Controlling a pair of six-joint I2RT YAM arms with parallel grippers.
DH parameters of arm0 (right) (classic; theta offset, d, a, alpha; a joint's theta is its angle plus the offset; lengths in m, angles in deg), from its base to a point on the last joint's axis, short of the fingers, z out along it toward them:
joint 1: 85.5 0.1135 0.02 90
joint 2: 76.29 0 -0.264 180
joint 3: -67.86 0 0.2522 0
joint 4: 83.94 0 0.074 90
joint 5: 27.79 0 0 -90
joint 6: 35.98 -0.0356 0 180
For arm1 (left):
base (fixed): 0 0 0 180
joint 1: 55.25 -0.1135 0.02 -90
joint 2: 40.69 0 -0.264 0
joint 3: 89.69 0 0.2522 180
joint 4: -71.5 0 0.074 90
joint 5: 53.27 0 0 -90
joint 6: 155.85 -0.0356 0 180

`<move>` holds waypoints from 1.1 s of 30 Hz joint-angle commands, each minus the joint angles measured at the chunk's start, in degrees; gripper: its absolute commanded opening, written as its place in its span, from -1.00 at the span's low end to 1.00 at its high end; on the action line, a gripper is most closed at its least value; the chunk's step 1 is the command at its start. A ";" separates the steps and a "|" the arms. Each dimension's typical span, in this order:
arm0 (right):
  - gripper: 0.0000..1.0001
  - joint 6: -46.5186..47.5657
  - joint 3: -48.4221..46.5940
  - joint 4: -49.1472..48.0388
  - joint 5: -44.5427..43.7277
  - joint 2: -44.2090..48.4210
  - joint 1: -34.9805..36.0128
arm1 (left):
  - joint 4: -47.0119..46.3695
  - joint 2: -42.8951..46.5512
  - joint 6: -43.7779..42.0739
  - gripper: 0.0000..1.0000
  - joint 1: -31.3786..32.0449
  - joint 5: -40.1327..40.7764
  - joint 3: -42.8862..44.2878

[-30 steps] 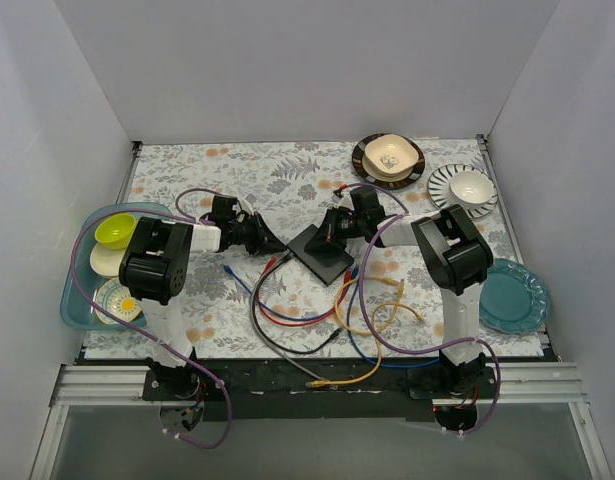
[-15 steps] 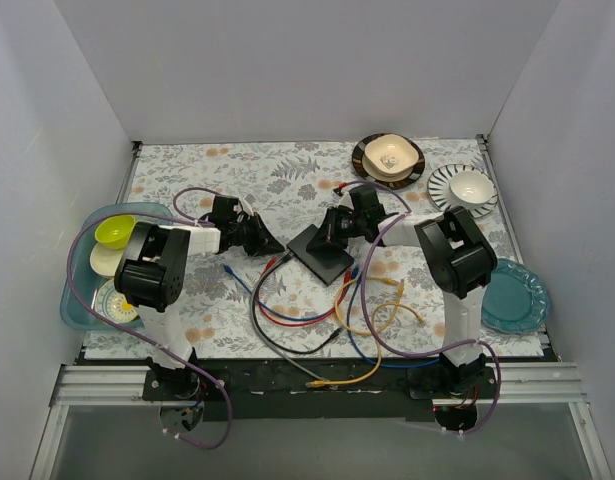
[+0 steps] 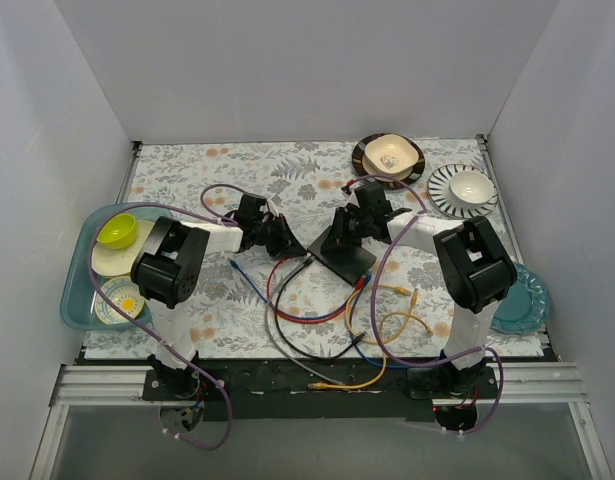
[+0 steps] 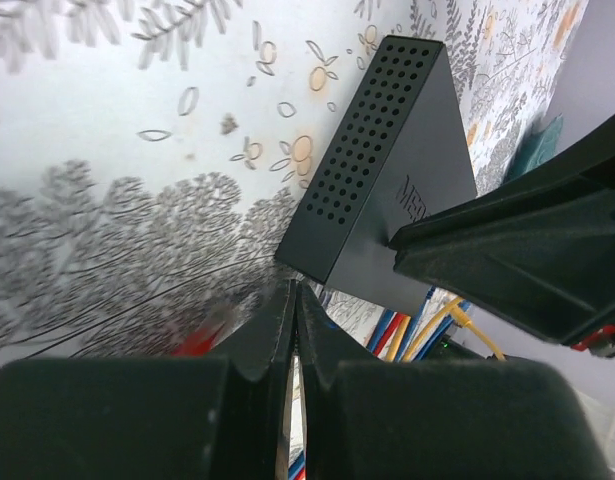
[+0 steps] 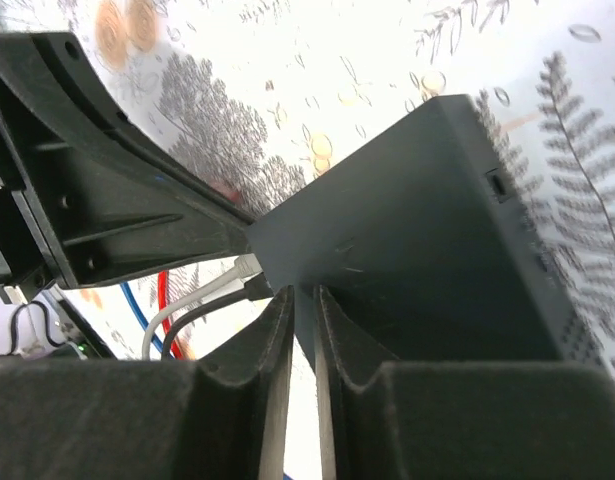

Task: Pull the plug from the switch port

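The switch (image 3: 349,258) is a flat black box on the floral cloth, also in the left wrist view (image 4: 387,170) and the right wrist view (image 5: 437,230). A white plug (image 5: 232,268) and a black plug (image 5: 249,288) sit in its port edge. My right gripper (image 3: 339,242) (image 5: 305,300) is slightly open at the switch's thin edge next to those plugs. My left gripper (image 3: 295,244) (image 4: 295,300) is shut, its tip at the switch's near corner. I see nothing between its jaws. A blurred red cable (image 4: 197,345) lies beside its left finger.
Red, blue, yellow and grey cables (image 3: 317,320) sprawl in front of the switch. A blue tray (image 3: 77,300) with a green bowl and plates stands at the left. Plates with bowls (image 3: 389,157) (image 3: 465,188) stand at the back right, a teal plate (image 3: 522,300) at the right edge.
Both grippers and the switch have shifted right. The left gripper has closed in on the switch's corner, and the cables have been dragged along.
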State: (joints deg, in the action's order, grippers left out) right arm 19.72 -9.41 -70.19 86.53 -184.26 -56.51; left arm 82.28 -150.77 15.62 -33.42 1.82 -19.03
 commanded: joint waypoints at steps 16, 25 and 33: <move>-0.87 -4.28 2.95 -5.35 7.32 -2.68 -2.36 | -13.53 7.77 10.81 -0.39 -4.51 -10.69 -5.92; -0.88 -4.46 3.83 -5.70 7.33 -4.36 -2.63 | -18.20 12.08 13.37 -0.38 -2.93 -13.77 -8.83; -0.88 -4.98 4.27 -6.41 7.33 -5.06 -2.54 | -14.51 5.94 10.82 -0.40 -1.26 -12.64 -9.27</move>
State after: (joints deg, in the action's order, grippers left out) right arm 13.86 -6.85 -77.88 95.75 -187.25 -59.13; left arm 66.06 -142.88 28.02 -34.91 -10.42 -27.51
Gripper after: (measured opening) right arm 0.064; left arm 0.304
